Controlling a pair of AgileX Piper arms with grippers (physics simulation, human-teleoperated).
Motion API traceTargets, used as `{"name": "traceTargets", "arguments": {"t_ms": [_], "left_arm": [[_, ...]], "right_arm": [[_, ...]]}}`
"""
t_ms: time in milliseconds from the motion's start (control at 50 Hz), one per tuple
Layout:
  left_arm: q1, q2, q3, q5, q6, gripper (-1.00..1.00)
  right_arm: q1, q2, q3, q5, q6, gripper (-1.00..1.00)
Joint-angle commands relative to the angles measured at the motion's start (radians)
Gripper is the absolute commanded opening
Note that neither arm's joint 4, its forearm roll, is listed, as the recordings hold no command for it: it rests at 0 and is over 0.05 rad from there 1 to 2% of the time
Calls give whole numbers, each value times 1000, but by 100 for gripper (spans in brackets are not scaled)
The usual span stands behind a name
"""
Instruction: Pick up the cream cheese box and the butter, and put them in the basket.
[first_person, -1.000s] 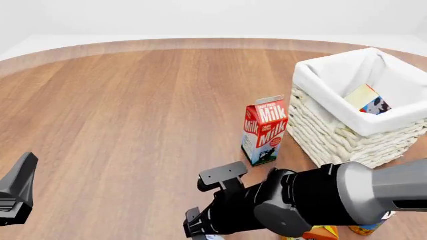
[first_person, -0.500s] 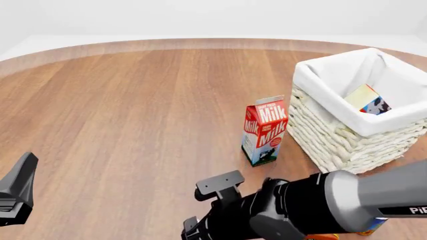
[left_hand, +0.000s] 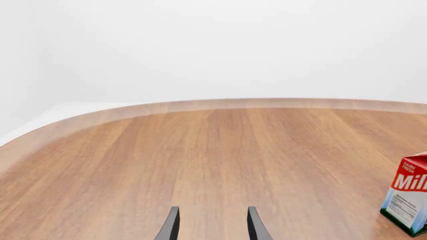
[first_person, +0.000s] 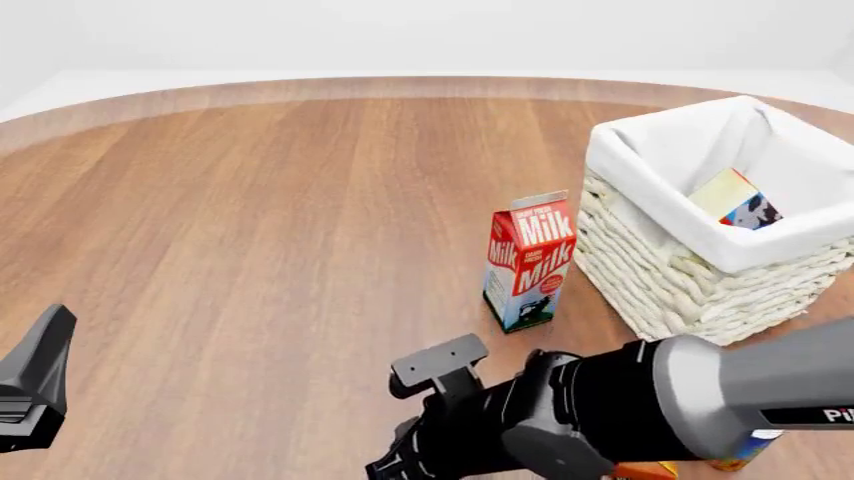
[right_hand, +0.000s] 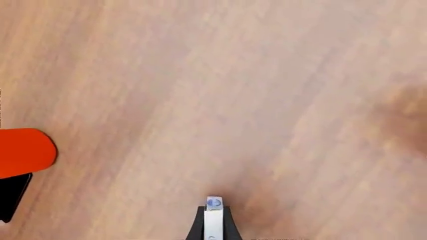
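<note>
The white wicker basket (first_person: 667, 270) stands at the right of the front view, and the butter (first_person: 737, 202) lies tilted inside it, cow end showing. Low at the front edge of the table, my right gripper (first_person: 400, 463) is mostly hidden under its own arm. In the right wrist view that gripper (right_hand: 213, 220) is shut on a thin white sliver with a blue mark, the cream cheese box (right_hand: 213, 204), held over bare wood. My left gripper (first_person: 34, 385) sits at the near left; its fingers (left_hand: 171, 225) stand apart with nothing between them.
A red-and-white milk carton (first_person: 530, 262) (left_hand: 408, 200) stands upright just left of the basket. Bits of an orange carton (first_person: 643, 468) and a yellow item (first_person: 738, 458) peek out under the right arm. An orange-red shape (right_hand: 25, 152) sits at the right wrist view's edge.
The right arm has shifted slightly toward the near edge of the table, still holding the box. The left gripper, basket and milk carton have not moved.
</note>
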Motion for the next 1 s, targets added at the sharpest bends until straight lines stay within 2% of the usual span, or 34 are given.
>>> {"name": "traceTargets", "arguments": {"t_ms": [20, 200, 440, 460, 500, 680, 740, 760, 820, 1000], "left_arm": [[0, 0, 0, 0, 0, 100], [0, 0, 0, 0, 0, 100], [0, 0, 0, 0, 0, 100], [0, 0, 0, 0, 0, 100], [0, 0, 0, 0, 0, 100], [0, 0, 0, 0, 0, 100], [0, 0, 0, 0, 0, 100], [0, 0, 0, 0, 0, 100], [0, 0, 0, 0, 0, 100], [0, 0, 0, 0, 0, 100]], "right_arm": [[-38, -52, -31, 63, -52, -100], [-65, -127, -93, 158, -113, -100], [-65, -127, -93, 158, -113, -100], [-120, -225, -162, 275, -205, -100], [-148, -280, -194, 330, -248, -100], [-187, -335, -266, 392, -312, -100], [-187, -335, -266, 392, -312, -100], [-192, -358, -305, 415, -344, -100], [-207, -392, -354, 453, -374, -100], [-249, -452, -385, 482, -417, -100]]}}
